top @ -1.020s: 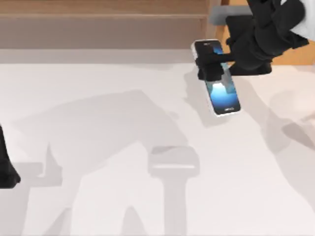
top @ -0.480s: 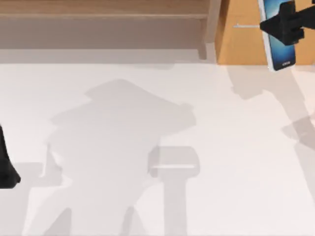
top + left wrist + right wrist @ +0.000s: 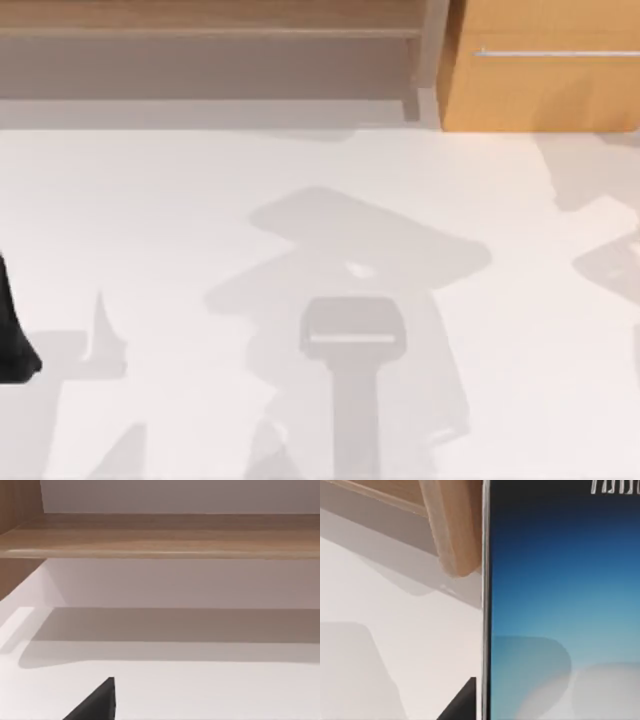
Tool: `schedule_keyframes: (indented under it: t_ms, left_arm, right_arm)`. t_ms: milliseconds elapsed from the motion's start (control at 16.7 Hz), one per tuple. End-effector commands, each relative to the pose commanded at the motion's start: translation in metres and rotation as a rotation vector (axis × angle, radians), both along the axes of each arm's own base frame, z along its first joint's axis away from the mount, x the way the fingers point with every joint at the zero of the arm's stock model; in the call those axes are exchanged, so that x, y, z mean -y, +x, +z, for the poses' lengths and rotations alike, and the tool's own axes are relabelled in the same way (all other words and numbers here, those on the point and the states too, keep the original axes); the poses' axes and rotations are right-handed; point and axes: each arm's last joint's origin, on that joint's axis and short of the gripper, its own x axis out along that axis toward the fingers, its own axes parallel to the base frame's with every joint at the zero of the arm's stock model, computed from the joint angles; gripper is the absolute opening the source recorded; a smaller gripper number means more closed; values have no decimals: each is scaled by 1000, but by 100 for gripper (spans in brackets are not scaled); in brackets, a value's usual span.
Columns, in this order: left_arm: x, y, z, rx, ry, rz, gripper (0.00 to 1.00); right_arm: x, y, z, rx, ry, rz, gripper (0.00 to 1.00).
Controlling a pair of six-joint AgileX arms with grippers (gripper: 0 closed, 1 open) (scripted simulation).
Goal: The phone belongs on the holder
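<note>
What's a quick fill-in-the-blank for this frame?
The slim silver-rimmed smartphone, close before the right wrist camera, has a glowing ____ screen. A grey shadow lies on the ____ table. The black ____ arm is parked at the table's left edge.
Missing: blue; white; left.

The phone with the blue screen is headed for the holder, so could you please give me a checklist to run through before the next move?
1. Slim silver-rimmed phone with glowing blue screen close before the right wrist camera: ok.
2. Right gripper's hold on it: ok.
3. Holder in view on the white table: not ok, only a shadow.
4. Phone on holder: not ok, not yet done.
5. Left arm parked at the table's left edge: ok.
</note>
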Motion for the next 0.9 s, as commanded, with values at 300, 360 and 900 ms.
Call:
schedule_keyframes:
  t_ms: [300, 360, 900]
  left_arm:
    - [0, 0, 0, 0, 0, 0, 100]
    - [0, 0, 0, 0, 0, 0, 100]
    - [0, 0, 0, 0, 0, 0, 100]
  right_arm:
    - [42, -33, -11, 76, -21, -45, 0]
    - [51, -41, -16, 83, -25, -62, 0]
    - [96, -105, -64, 75, -56, -216, 0]
